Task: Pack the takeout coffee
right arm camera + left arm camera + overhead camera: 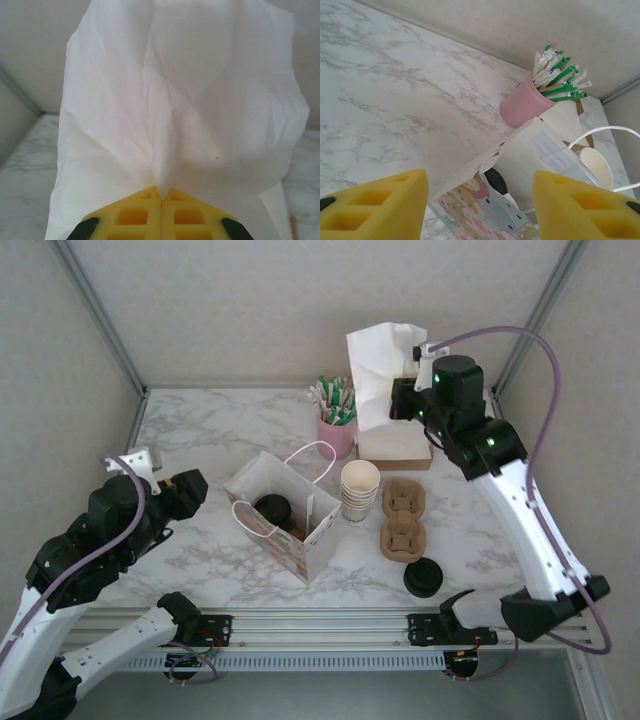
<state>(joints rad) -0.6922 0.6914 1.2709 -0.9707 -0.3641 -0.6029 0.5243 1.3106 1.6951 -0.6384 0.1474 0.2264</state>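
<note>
**One lidded coffee, already down in the bag**

Counting across the table (200,430) from the overhead view, I get one takeout coffee (272,510), one open paper bag (300,545), and one stack of lidless cups (360,490). There are also two brown cardboard carriers (403,498) (403,537), one loose black lid (424,578), one pink cup of packets (337,432) and one napkin box (395,450).

The coffee stands inside the bag. It sits near my left jaws, between 3 and 4 o'clock from them. It is well apart from my right jaws, at about 8 o'clock from them.

My left jaws stand partly apart with nothing between the yellow pads (375,205), pointed at the bag's near corner. My right jaws are pressed together on the white napkin (165,100) held in the air above the box.

Of the coffee I see only its round black lid. The bag walls hide the cup body.
</note>
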